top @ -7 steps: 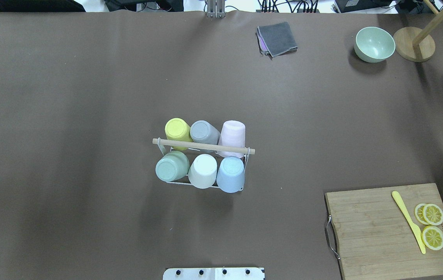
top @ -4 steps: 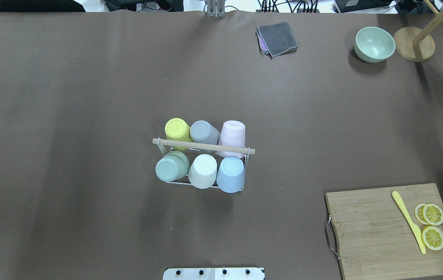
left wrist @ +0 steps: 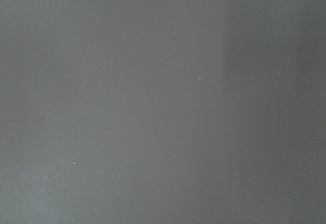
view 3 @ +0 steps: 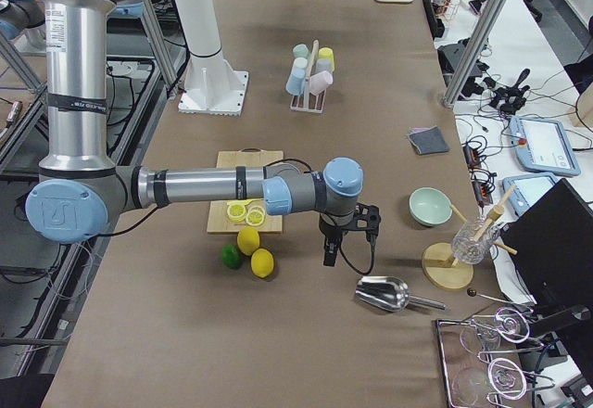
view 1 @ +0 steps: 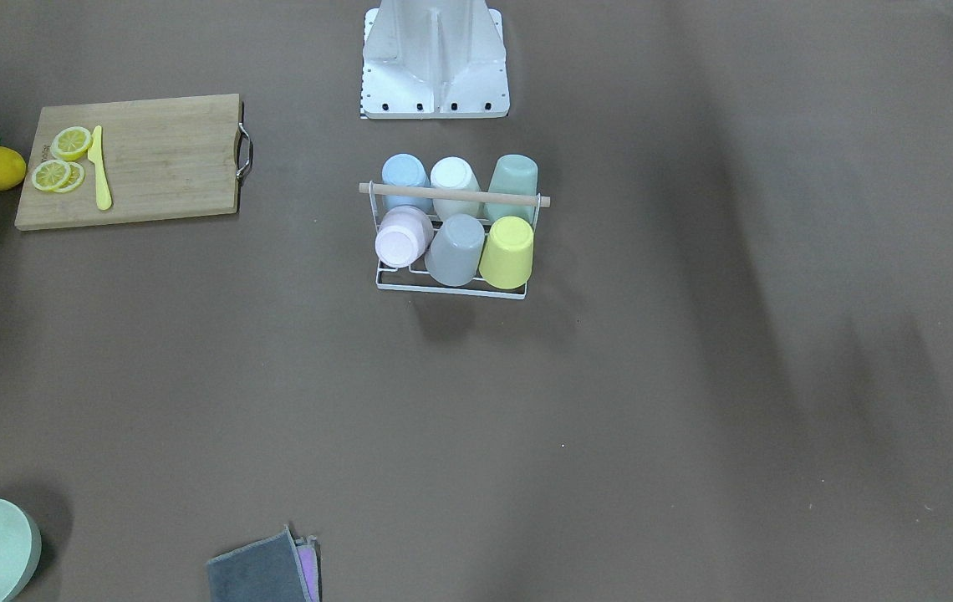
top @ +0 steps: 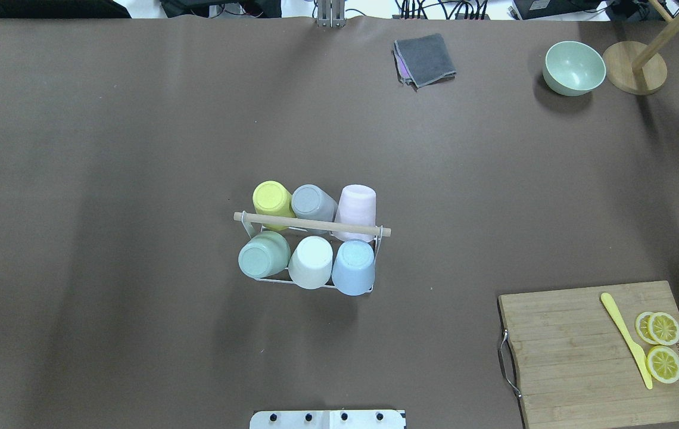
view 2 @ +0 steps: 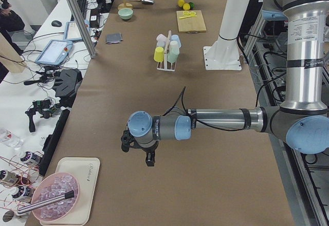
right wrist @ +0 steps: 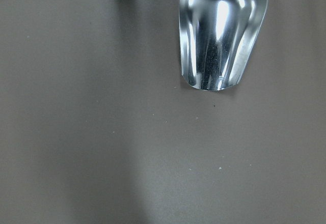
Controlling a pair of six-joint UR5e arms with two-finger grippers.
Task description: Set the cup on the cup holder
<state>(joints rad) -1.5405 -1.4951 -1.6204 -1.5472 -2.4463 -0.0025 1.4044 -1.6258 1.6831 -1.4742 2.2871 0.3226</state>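
Nothing on the desk (top: 137,179) has shifted over the last second: the cup holder (top: 310,224) sits mid-desk, six upturned cups (top: 312,261) on its prongs. The left hand (view 2: 146,156) and right hand (view 3: 332,250) hang over opposite desk ends; spread or pressed together, I cannot tell.
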